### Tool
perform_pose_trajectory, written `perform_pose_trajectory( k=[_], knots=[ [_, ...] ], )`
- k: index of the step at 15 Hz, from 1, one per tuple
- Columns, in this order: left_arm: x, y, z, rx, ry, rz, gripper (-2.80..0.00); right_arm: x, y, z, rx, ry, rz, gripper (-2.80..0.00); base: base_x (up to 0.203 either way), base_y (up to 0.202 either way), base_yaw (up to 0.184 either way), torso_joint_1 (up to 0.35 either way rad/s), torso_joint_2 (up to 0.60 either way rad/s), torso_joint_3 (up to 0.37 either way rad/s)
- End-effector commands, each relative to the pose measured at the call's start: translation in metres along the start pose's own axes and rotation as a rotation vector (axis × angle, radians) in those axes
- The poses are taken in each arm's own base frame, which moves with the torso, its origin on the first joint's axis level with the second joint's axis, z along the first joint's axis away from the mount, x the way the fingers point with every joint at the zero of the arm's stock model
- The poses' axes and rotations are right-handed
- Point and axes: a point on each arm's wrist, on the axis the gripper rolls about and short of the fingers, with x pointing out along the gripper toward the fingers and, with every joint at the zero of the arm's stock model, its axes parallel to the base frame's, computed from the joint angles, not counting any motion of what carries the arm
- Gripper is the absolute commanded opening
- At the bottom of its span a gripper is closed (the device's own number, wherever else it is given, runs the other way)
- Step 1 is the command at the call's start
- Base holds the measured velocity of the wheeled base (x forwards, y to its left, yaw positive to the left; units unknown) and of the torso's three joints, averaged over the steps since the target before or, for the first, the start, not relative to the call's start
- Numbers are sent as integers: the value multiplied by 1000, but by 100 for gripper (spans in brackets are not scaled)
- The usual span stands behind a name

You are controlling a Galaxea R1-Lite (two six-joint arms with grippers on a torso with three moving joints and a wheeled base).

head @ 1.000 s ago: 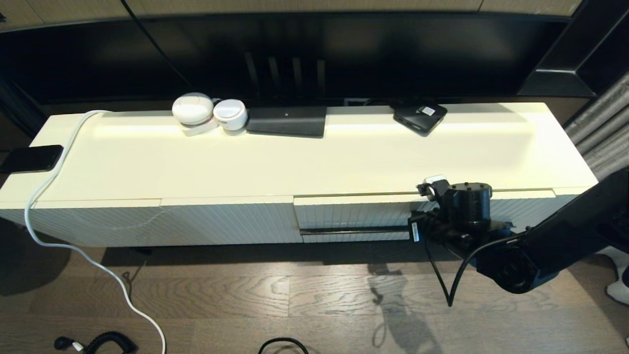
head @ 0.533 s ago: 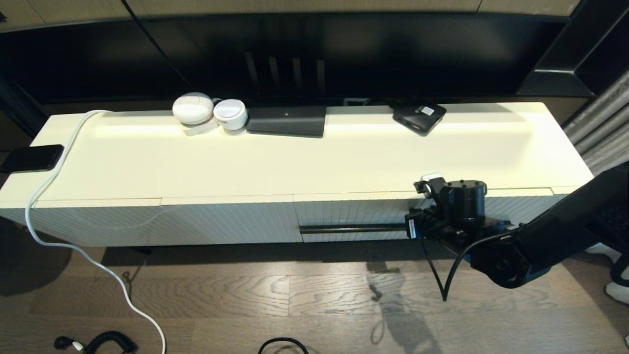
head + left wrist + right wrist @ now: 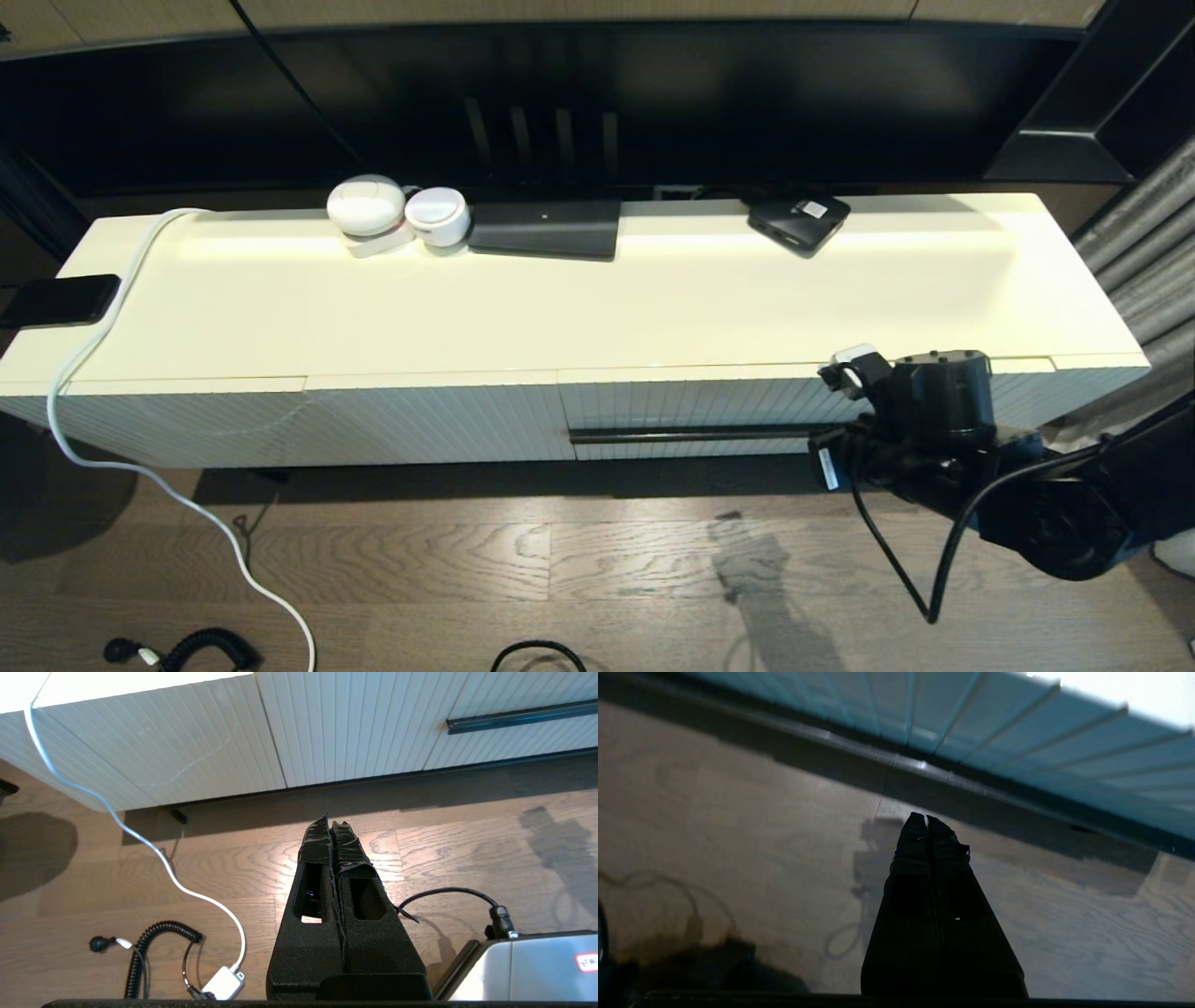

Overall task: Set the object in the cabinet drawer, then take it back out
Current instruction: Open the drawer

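Observation:
The cabinet drawer (image 3: 691, 401) is the ribbed white front on the cabinet's right half, and it stands flush and closed with its long black bar handle (image 3: 691, 435) across it. Its inside is hidden, and I cannot tell which thing is the object. My right arm's wrist (image 3: 929, 401) hangs in front of the drawer's right part, a little off the front. My right gripper (image 3: 927, 817) is shut and empty, with the ribbed front (image 3: 1017, 732) just beyond it. My left gripper (image 3: 331, 822) is shut and empty, low over the floor before the left half.
On the cabinet top (image 3: 597, 299), along the back edge, sit two white round devices (image 3: 397, 213), a flat black box (image 3: 546, 230) and a small black box (image 3: 798, 222). A phone (image 3: 58, 301) lies at the left end, and a white cable (image 3: 112, 439) runs down to the wooden floor.
The drawer, slightly out a second ago, went in flush. My right arm then drew back from the front, towards me and to the right. The gripper stayed shut.

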Motion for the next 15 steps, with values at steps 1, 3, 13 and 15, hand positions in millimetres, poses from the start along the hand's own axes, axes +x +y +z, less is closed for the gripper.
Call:
perform_pose_trajectory(
  k=[1, 3, 13, 15],
  knots=[
    [0, 0, 0, 1, 0, -1, -280, -30, -4, 10, -6, -33, 3, -280, 0, 0, 0, 0, 0, 0],
    [0, 0, 0, 1, 0, 0, -280, -55, -8, 13, -32, -18, 11, -280, 0, 0, 0, 0, 0, 0],
    [0, 0, 0, 1, 0, 1, -280, -247, -17, -30, -349, 153, 253, -280, 0, 0, 0, 0, 0, 0],
    [0, 0, 0, 1, -1, -1, -280, -249, -17, -35, -405, 170, 273, -280, 0, 0, 0, 0, 0, 0]
  ],
)
